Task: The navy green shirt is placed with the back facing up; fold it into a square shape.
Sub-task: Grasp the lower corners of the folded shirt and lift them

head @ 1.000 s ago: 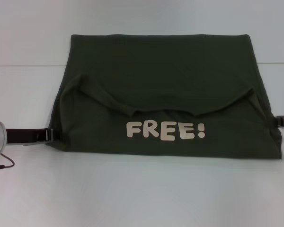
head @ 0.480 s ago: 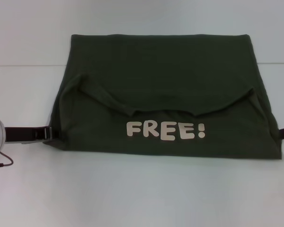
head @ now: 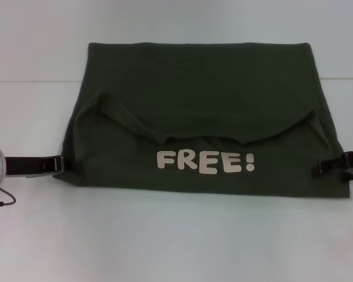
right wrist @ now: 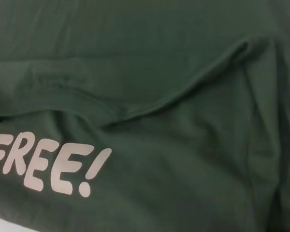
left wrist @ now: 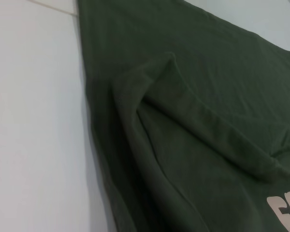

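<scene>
Setting: lab-like bench | Evidence: plain white table [head: 176, 241], bare surroundings

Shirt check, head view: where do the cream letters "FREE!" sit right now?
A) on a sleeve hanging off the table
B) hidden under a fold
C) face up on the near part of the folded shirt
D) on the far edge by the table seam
C: the letters read upright on the shirt, on its near part, between the left gripper and the right gripper.

A plain white table [head: 176, 235] fills the scene, its matte surface pale and unmarked. A thin straight seam [head: 29, 81] crosses the far part of the tabletop from side to side, visible on both edges of the head view.
</scene>
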